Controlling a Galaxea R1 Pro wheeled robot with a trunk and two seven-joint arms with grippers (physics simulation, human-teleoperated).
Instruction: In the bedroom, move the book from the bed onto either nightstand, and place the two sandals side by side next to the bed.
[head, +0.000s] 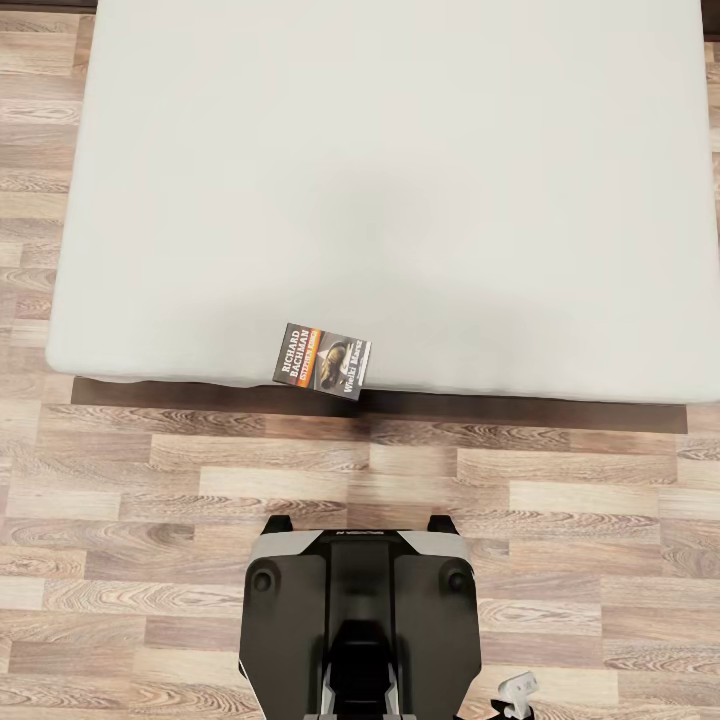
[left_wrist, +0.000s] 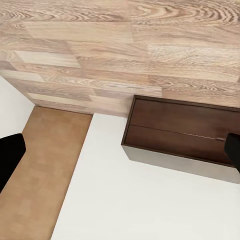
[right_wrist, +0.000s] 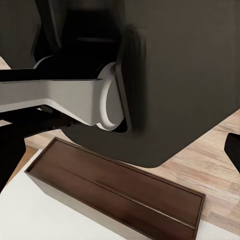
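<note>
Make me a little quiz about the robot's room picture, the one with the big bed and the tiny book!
1. True or false: the book lies in the middle of the bed.
2. What is the floor made of? A) carpet B) wood planks C) tiles
3. Fill in: the big white words on the book's cover say RICHARD ____.

Key
1. False. It lies at the mattress edge nearest the robot's base, with one corner poking over the edge.
2. B, light brown wood planks.
3. BACHMAN.
</note>
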